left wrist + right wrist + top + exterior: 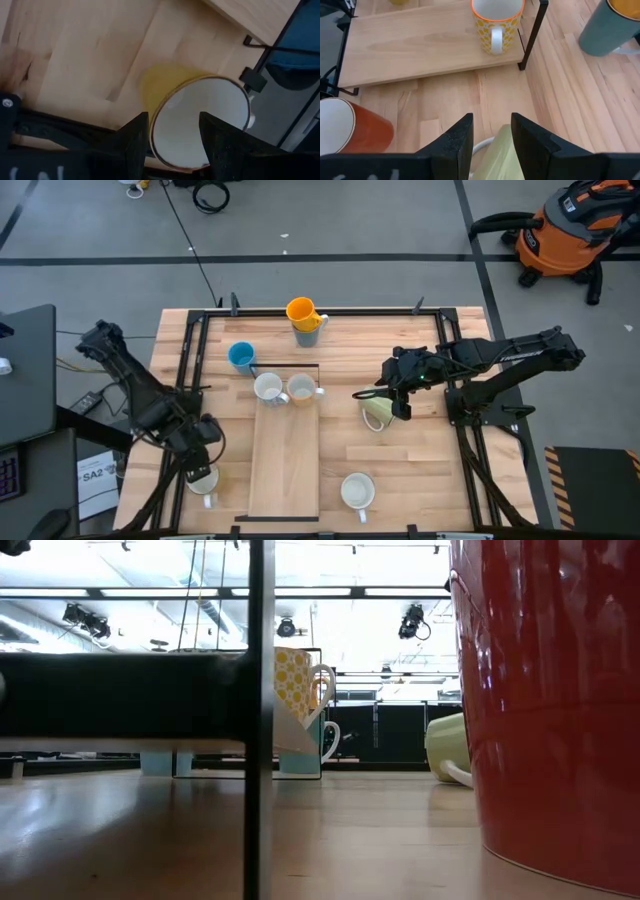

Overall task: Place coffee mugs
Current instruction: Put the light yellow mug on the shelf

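Observation:
My right gripper [396,404] [492,134] is part open, empty, above a pale green mug [376,414] right of the raised wooden shelf [285,455]. The mug shows tilted in the low view [447,745]. My left gripper [202,460] [174,135] is open over a cream-yellow mug [203,478] at the near left. One finger [220,140] stands over the mug's white opening [200,120], the other [132,142] outside its wall. I cannot tell whether they touch it. My right gripper hovers well above the pale green mug [504,150], with nothing between its two fingers. They come from the table's right, slanting down. The mug sits tilted, handle low [460,774], on the table.
Two mugs stand at the shelf's far end [268,387], one yellow-dotted [495,25]. A blue mug [241,357] stands left of them. An orange-topped mug [302,310] sits on a greyish one [308,333] at the far edge. An orange mug [357,490] [350,132] stands near the front.

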Available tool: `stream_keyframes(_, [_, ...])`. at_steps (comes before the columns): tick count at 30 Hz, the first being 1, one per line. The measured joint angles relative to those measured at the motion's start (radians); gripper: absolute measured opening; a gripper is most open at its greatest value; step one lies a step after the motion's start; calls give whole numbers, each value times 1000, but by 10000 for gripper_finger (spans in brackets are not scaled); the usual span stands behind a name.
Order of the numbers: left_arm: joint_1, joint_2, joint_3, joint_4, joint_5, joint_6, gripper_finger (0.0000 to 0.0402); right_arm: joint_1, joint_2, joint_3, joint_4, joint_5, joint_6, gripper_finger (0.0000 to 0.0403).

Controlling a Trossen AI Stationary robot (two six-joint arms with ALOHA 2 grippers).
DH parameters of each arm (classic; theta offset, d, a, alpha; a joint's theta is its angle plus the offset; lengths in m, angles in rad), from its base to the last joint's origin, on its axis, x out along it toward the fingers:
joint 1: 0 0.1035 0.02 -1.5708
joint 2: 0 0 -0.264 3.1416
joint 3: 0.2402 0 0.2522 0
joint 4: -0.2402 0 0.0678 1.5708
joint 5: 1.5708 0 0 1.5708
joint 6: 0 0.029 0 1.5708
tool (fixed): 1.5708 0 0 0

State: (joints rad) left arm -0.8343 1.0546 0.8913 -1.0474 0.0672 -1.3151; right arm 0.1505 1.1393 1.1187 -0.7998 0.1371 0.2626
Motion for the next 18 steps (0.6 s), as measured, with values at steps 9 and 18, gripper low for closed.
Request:
stream_keyframes(9, [-44,72,-1,-45,-21,-13,181,0,0,0,0,0,0,138])
stream_keyframes(18, [-63,172,-1,-42,-22,-11,181,0,0,0,-1,0,-1,138])
